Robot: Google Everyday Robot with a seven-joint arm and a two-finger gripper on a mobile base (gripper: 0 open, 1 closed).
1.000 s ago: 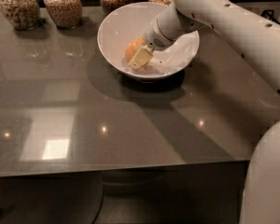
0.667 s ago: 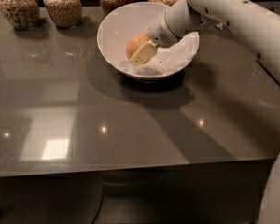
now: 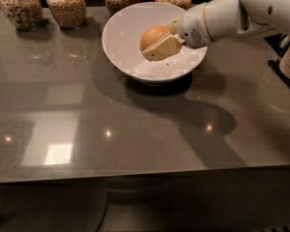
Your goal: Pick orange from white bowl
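Shifted since a second ago: gripper (image 3: 153, 41) and orange (image 3: 152, 34), up and to the right, away from the low left part of the bowl's hollow. Also gone from the right foreground: the arm's bulky lower segment.

- Orange: small, round, orange-yellow fruit with matt skin. Held above the bowl's floor, seen against the far inner wall, still within the outline of the rim.
- Gripper: two flat, cream-coloured, wedge-shaped fingers (image 3: 160, 49). Jaws pinching the orange from either side; near finger fully in sight below the fruit, far one mostly hidden behind it.
- Arm (image 3: 222, 16): smooth white plastic shell, rounded and tapering to a cylindrical wrist. Reaching in from the upper right.
- White bowl (image 3: 122, 38): large, deep, glossy and round, with flaring sides on a narrow base. Standing on the table near the back, towards the middle.
- Table top (image 3: 135, 129): grey, flat and polished, mirroring ceiling lights and carrying the dark shadows of bowl and arm.
- Glass jars (image 3: 66, 5): four, rounded and clear, filled with brown grains or nuts. In a row along the back edge — two well to the left of the bowl, two just behind it.
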